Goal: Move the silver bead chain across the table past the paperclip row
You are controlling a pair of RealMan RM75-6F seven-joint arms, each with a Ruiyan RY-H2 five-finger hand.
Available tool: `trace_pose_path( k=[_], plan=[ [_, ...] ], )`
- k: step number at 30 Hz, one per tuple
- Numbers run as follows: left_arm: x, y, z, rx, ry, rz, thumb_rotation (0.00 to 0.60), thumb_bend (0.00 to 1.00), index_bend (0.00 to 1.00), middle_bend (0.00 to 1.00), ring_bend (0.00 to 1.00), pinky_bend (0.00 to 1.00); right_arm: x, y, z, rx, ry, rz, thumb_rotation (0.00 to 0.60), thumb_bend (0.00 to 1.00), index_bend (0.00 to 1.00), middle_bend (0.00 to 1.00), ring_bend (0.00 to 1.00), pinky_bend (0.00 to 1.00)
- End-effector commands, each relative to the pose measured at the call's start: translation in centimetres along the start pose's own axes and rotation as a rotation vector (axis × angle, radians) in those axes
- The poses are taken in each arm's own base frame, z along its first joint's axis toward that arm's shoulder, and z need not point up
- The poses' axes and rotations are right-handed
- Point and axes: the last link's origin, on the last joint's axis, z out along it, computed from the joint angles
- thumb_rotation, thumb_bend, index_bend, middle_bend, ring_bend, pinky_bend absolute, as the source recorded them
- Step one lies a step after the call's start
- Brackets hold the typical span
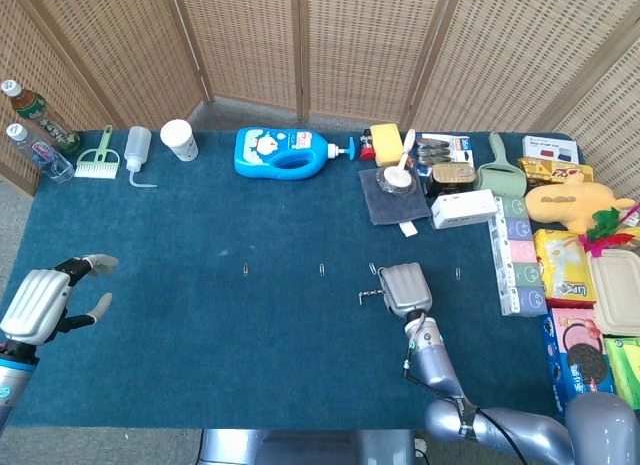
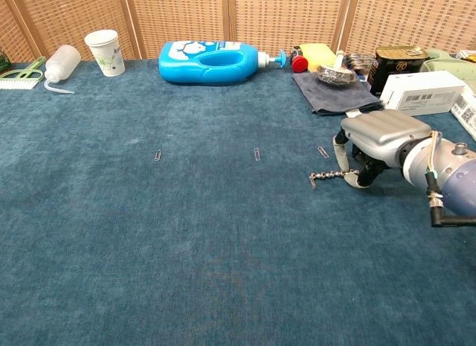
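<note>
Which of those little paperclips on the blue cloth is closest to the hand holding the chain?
The paperclip just left of the right hand, beside the chain; two others lie farther left, and one lies to the right of the hand.

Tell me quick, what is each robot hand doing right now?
Left robot hand: open, fingers apart, holding nothing.
Right robot hand: closed on one end of the silver bead chain, which trails on the table.

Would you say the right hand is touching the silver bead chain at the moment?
Touching. The chest view shows the right hand curled over one end of the silver bead chain, fingertips on the beads, the free end trailing out on the cloth.
</note>
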Motion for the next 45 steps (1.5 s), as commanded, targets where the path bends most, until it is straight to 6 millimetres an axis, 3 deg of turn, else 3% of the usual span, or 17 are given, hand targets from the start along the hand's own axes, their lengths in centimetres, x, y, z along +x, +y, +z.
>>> trace_pose_path(
  k=[1, 17, 45],
  plan=[
    [0.0, -0.1, 0.0, 0.002, 0.001, 0.000, 0.588, 0.35, 0.29, 0.40, 0.40, 0.72, 0.1, -0.1, 0.0, 0.006, 0.002, -0.003, 0.600, 0.39, 0.52, 0.89, 0.97, 0.98],
    [0.0, -0.3, -0.1, 0.007, -0.006, -0.010, 0.586, 0.35, 0.29, 0.40, 0.40, 0.72, 0.2, -0.3, 0.1, 0.012, 0.003, -0.017, 0.600, 0.39, 0.49, 0.89, 0.97, 0.98],
    [0.2, -0.6, -0.4, 0.010, -0.003, -0.008, 0.583, 0.35, 0.29, 0.40, 0.40, 0.72, 0.5, -1.3, 0.4, 0.003, -0.006, -0.037, 0.600, 0.40, 0.57, 0.90, 0.97, 0.98]
  ],
)
